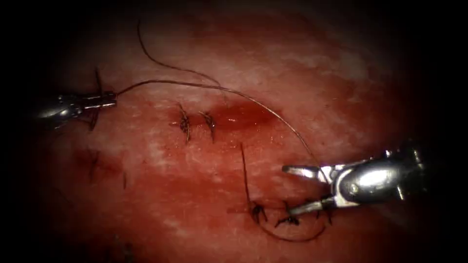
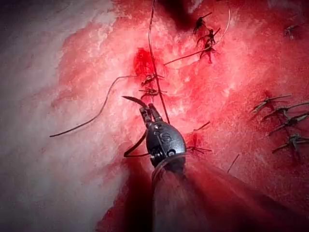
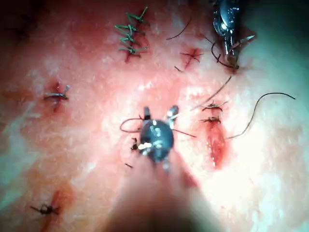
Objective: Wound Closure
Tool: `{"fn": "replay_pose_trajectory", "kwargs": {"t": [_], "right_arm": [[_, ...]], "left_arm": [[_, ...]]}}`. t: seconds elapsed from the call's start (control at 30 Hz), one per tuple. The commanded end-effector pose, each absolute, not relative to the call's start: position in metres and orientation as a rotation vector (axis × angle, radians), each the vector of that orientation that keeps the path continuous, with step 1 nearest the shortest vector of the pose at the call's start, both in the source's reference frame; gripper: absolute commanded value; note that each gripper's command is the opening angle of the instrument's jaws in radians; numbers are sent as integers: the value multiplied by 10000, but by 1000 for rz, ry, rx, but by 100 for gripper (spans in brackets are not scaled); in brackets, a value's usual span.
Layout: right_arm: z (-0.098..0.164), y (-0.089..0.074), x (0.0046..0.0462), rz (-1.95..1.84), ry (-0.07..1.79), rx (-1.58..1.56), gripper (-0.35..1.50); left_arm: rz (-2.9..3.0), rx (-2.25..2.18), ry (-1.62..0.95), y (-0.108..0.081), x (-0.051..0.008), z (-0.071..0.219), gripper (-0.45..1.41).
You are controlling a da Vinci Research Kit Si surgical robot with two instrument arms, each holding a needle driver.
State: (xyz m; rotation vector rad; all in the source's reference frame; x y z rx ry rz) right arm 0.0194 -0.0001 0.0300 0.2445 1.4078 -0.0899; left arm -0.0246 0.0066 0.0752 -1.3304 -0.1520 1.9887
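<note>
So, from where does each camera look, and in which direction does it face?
Endoscope view: above and in front of the tissue, facing the cut; left hand left of it, right hand, jaws open, holding nothing, right of it.
Left wrist view: near that wrist, along the shaft, at the left hand shut on the needle near mid-curve, clear of the tissue.
Right wrist view: near that wrist, along the shaft, at the open right hand; left hand beyond.
Shared: all three show the left hand with the needle.
</note>
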Motion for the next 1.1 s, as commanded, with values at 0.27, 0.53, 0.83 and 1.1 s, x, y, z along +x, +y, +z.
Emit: {"fn": "replay_pose_trajectory", "kwargs": {"t": [0.27, 0.53, 0.83, 1.1], "right_arm": [[299, -2, 182, -9, 1574, 335, 131], [304, 6, 172, 57, 1647, 383, 130], [330, 5, 187, 68, 1489, 315, 136], [342, -14, 225, 112, 1345, 348, 147]], "left_arm": [[1984, -1294, -115, 70, -209, 765, -33], [1972, -1262, -80, 75, -186, 769, -37], [1958, -1275, -83, 77, -184, 766, -40], [1918, -1332, -110, 79, -196, 745, -40]]}}
